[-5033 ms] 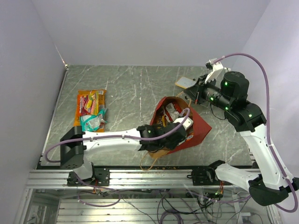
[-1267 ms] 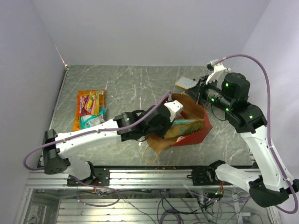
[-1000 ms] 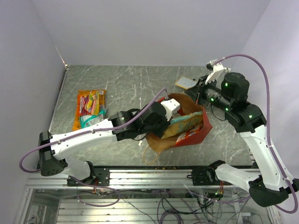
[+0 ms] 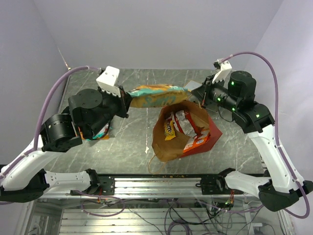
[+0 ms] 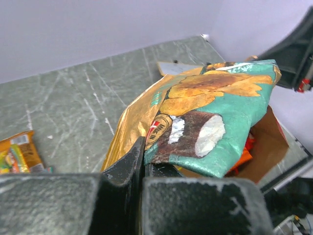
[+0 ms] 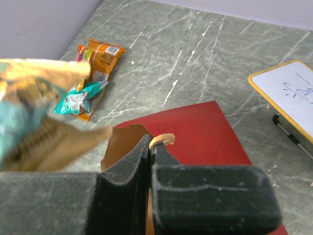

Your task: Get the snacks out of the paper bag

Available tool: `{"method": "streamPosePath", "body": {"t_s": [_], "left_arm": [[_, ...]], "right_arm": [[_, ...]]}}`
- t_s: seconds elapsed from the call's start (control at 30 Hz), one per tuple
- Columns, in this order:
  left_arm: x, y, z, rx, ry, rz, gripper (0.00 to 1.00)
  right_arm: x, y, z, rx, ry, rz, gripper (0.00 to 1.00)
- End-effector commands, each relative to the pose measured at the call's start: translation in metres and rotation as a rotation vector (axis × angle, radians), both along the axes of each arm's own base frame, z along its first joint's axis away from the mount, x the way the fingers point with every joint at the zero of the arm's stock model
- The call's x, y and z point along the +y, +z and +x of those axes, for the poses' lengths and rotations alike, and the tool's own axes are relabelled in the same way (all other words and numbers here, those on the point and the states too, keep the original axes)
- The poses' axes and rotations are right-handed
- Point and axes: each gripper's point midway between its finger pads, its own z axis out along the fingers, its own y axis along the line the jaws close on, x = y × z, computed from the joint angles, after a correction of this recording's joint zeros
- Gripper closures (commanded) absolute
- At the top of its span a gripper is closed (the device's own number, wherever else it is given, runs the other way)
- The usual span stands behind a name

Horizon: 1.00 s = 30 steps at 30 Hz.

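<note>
**Mia:** What does the left gripper (image 5: 143, 164) have?

**Sam:** It is pinched tight on one corner of a teal and gold chip bag (image 4: 157, 95). The rest of the bag sticks out sideways from it, high over the table (image 4: 137, 83).

**Mia:** And the right gripper (image 6: 149, 147)?

**Sam:** It is squeezed shut on the handle of the paper bag (image 4: 166, 147). The paper bag sits open just below it, with more snacks (image 4: 188, 129) inside.

**Mia:** What could go wrong?

**Sam:** I think the chip bag could slip. Only a corner is held, and it looks slick and floppy. A fast swing might shake it loose, so it drops before it gets to the pile (image 6: 87, 84). The paper handle might tear too, if the right gripper tugs hard.
</note>
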Motion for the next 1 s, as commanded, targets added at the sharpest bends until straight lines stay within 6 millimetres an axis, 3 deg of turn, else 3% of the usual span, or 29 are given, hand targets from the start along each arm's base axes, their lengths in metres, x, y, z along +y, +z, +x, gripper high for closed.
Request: {"method": "streamPosePath", "body": {"t_s": [0.0, 0.2, 0.33, 0.4, 0.5, 0.63, 0.8, 0.97], "left_arm": [[0.031, 0.023, 0.010, -0.036, 0.147, -0.006, 0.93], [0.056, 0.007, 0.032, -0.004, 0.316, 0.092, 0.93], [0.059, -0.020, 0.071, 0.094, 0.363, 0.172, 0.93], [0.074, -0.035, 0.090, 0.146, 0.445, 0.211, 0.93], [0.107, -0.054, 0.113, 0.220, 0.576, 0.248, 0.93], [0.168, -0.071, 0.125, 0.312, 0.788, 0.279, 0.93], [0.236, -0.075, 0.123, 0.357, 1.030, 0.324, 0.93], [0.284, -0.083, 0.108, 0.426, 1.223, 0.439, 0.93]], "right_arm": [[0.001, 0.011, 0.001, -0.026, -0.008, 0.029, 1.00], [-0.001, 0.014, -0.002, -0.036, -0.018, 0.049, 1.00], [-0.004, 0.013, -0.006, -0.047, -0.021, 0.050, 1.00], [-0.005, 0.013, -0.008, -0.056, -0.018, 0.050, 1.00], [-0.004, 0.012, -0.008, -0.062, -0.009, 0.048, 1.00], [-0.004, 0.012, -0.010, -0.070, 0.005, 0.036, 1.00], [-0.004, 0.009, -0.011, -0.081, 0.007, 0.035, 1.00], [-0.004, 0.006, -0.012, -0.081, 0.016, 0.025, 1.00]]}}
